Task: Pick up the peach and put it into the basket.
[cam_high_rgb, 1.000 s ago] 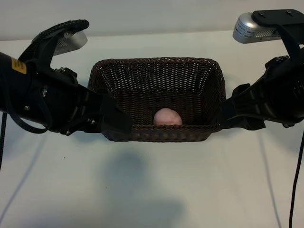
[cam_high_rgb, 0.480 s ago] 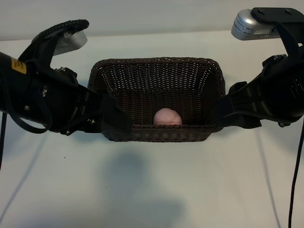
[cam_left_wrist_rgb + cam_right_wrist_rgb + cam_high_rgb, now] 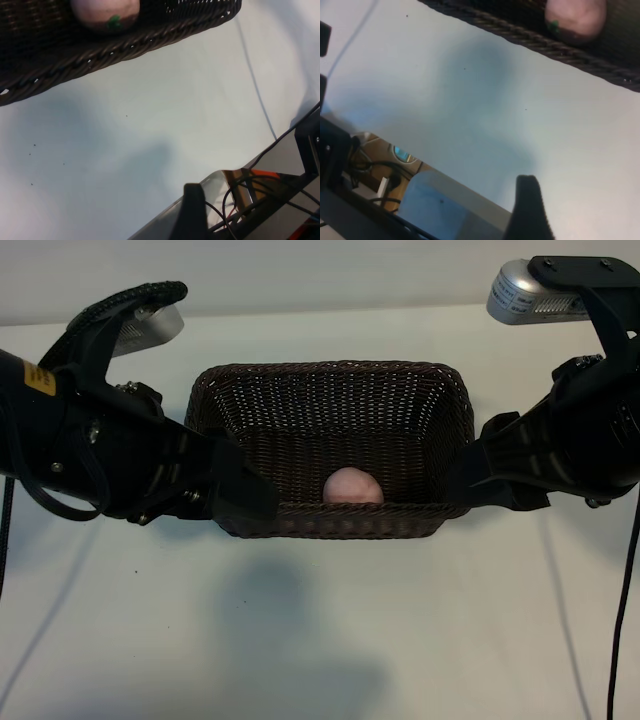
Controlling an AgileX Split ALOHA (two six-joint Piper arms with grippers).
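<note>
Two hands flank the basket (image 3: 330,445), which stands on the bench (image 3: 320,640): the open left hand (image 3: 235,490) hovers above its left end, the part-open right hand (image 3: 478,475) above its right end, both unchanged from half a second ago. Between them the peach (image 3: 353,486) lies inside, against the near wall, which hides its lower part. There is no fingertip contact.
</note>
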